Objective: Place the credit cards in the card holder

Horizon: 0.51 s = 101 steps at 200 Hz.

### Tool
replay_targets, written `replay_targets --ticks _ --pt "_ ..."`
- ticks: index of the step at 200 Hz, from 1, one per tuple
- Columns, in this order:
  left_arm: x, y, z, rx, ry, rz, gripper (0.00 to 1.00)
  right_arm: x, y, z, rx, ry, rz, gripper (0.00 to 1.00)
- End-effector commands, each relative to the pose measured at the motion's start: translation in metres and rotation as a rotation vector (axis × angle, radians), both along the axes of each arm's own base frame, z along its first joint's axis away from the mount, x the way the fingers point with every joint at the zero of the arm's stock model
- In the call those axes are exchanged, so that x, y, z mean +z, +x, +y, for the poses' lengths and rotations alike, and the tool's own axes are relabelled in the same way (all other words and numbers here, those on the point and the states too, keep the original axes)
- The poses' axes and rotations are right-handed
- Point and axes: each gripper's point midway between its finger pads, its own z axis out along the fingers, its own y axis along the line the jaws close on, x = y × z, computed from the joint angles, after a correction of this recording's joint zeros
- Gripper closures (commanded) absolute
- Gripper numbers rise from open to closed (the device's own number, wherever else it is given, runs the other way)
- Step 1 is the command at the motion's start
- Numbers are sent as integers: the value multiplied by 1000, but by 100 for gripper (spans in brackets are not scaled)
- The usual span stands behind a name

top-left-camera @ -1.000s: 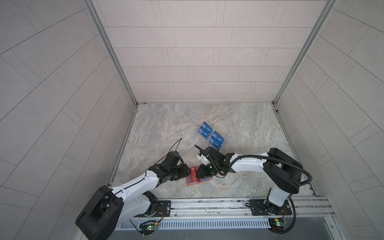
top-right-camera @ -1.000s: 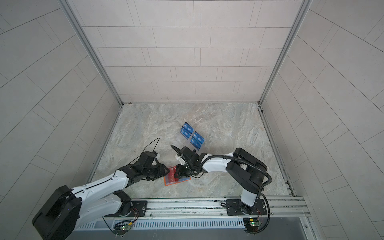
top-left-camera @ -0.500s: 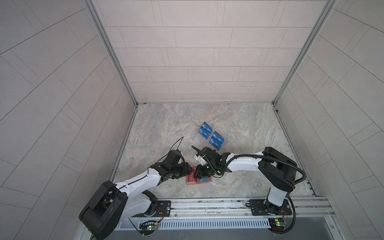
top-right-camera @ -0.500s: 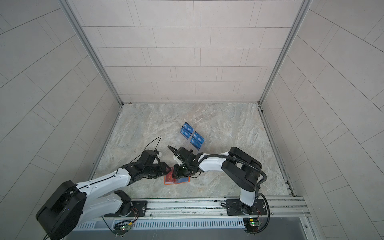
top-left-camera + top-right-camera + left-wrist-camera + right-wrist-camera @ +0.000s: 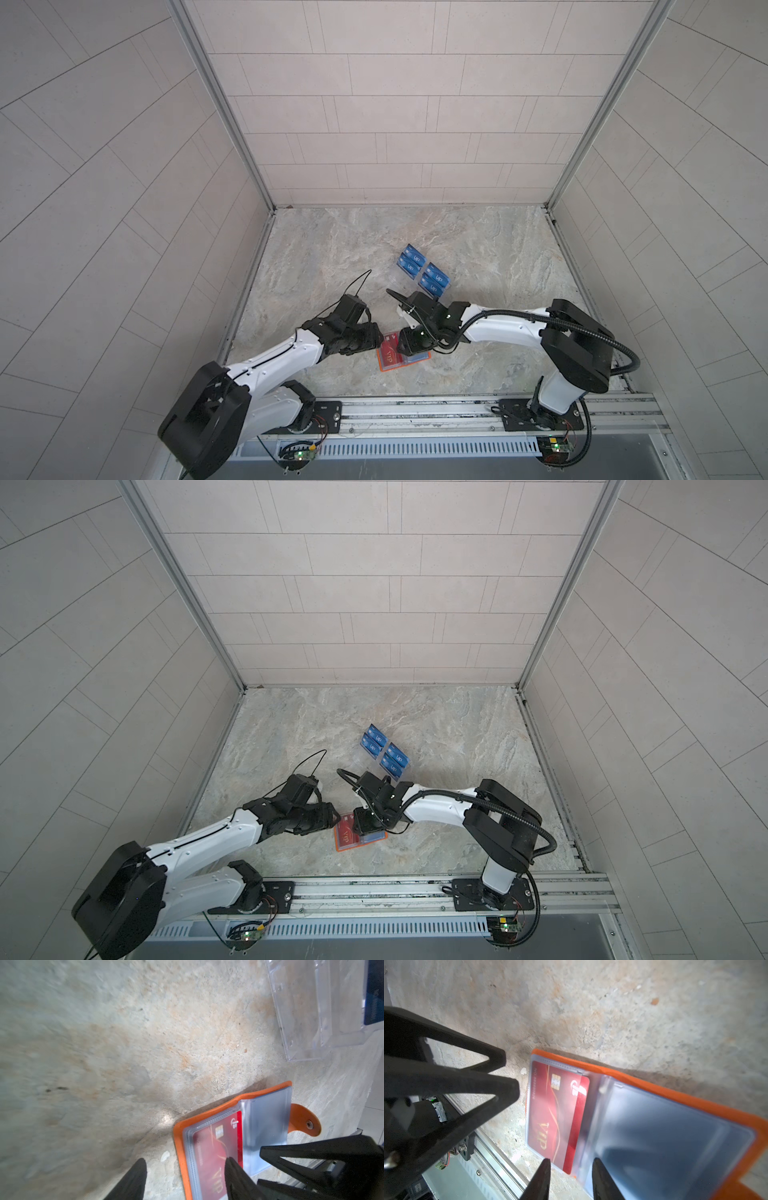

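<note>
Near front edge of worktop [image 5: 332,249]: orange card holder [image 5: 301,1120] lies open, red VIP card [image 5: 556,1109] in a clear sleeve. Left pincer [image 5: 185,1160] wide, empty, over it. Right pincer [image 5: 571,1160] narrow, empty, over the sleeves. Farther back: blue VIP cards [image 5: 411,262] in clear rack [image 5: 301,1012].

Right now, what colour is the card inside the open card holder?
The card is red with gold VIP lettering; the right wrist view shows it best.
</note>
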Motion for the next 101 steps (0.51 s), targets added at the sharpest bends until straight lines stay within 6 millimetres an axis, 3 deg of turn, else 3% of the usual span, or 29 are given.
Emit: replay_targets --ticks 1,27,62,101 --pt "12 -1 8 -19 50 -15 36 5 1 -8 5 -28 -22 63" --pt "21 -8 -6 -45 11 -6 36 12 7 -15 21 -33 -44 67" --pt "29 -18 -48 -62 -108 -1 39 9 22 -36 34 -98 -74 78" --pt "28 -22 -79 -75 -143 -7 40 -6 28 -58 22 -163 -85 80"
